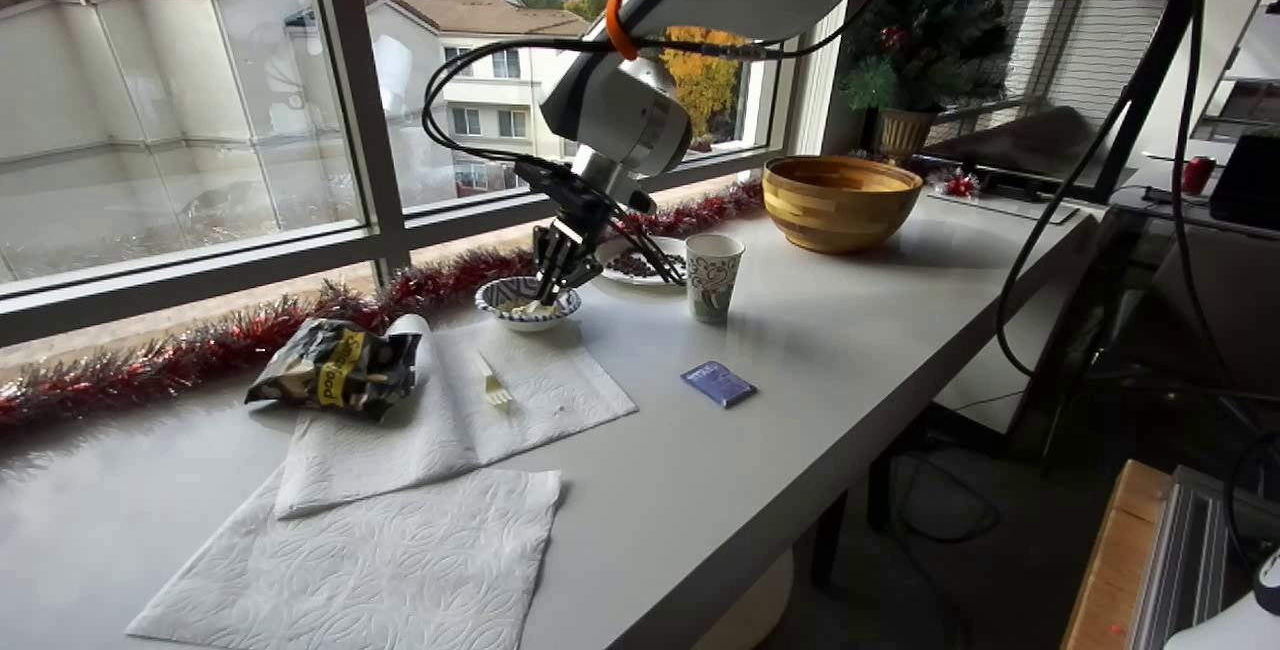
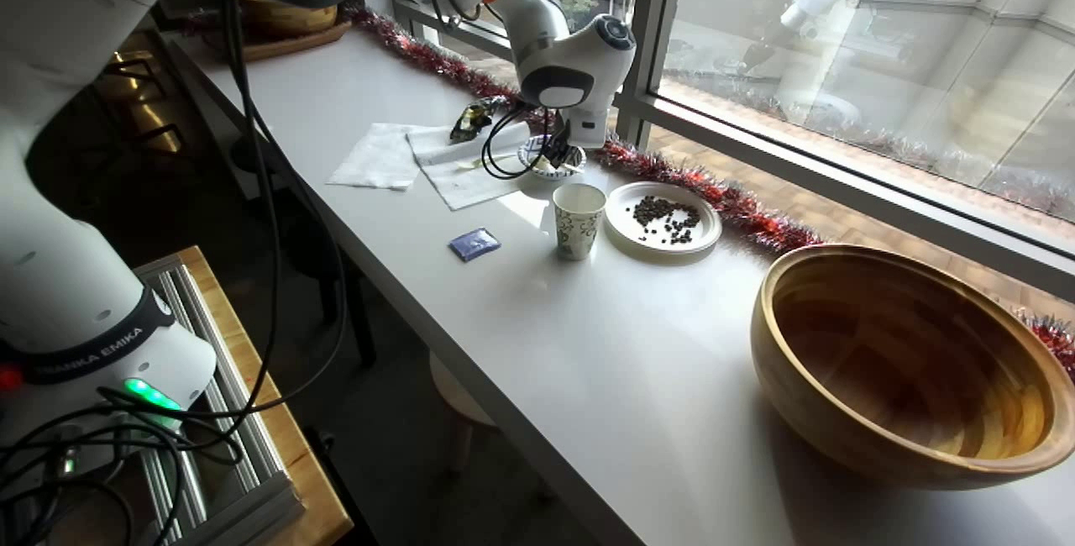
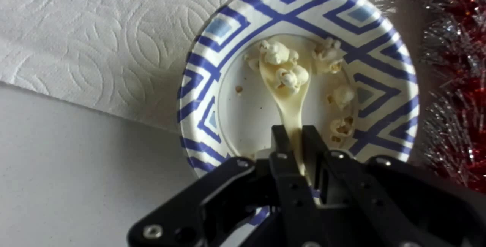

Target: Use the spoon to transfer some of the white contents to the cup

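The pale cream spoon (image 3: 290,104) is between my fingertips in the wrist view, its scoop pointing away from me and holding a few pieces of white popcorn (image 3: 276,52). My gripper (image 3: 295,133) is shut on the spoon's handle; it also shows over the bowl in an exterior view (image 1: 548,295). The scoop is inside the small blue-patterned bowl (image 3: 212,49), where more popcorn (image 3: 343,95) lies at the right side. The bowl also shows in both exterior views (image 1: 530,323) (image 2: 546,174). The pale printed paper cup (image 1: 714,280) (image 2: 578,225) stands upright apart from the bowl.
A white plate (image 2: 712,235) with dark beans stands beside the cup. A purple packet (image 1: 718,383), a pale fork (image 1: 493,385) on napkins (image 1: 350,570) and a dark snack bag (image 1: 340,370) lie about. A wooden bowl (image 1: 842,205) and red tinsel (image 1: 200,360) stand along the window side.
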Robot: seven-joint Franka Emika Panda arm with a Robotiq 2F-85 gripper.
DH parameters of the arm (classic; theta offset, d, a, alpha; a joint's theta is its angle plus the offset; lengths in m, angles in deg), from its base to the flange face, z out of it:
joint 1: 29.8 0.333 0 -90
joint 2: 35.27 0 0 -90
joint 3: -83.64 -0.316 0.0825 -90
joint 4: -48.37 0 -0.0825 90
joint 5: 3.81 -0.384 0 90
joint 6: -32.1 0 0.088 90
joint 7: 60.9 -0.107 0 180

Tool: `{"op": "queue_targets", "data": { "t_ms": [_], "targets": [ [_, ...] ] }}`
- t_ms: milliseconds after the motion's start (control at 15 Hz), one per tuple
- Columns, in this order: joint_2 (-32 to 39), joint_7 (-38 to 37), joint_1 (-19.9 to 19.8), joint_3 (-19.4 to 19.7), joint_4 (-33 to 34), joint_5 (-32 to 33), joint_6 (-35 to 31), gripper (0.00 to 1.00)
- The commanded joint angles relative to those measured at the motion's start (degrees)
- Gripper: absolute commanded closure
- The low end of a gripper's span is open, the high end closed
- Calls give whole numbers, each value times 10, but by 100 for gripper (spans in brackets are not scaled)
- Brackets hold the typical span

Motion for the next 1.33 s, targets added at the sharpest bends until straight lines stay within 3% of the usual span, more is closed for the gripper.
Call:
{"op": "queue_targets", "data": {
  "t_ms": [0, 800, 1000, 1267],
  "targets": [
    [16, 28, -7, -11, 30, -24, 15, 96],
    [-47, 32, -10, 7, -6, -22, 55, 96],
    [-92, 47, -31, 4, -33, -30, 120, 96],
    [-157, 40, -42, 38, -81, -23, 188, 96]
  ]
}}
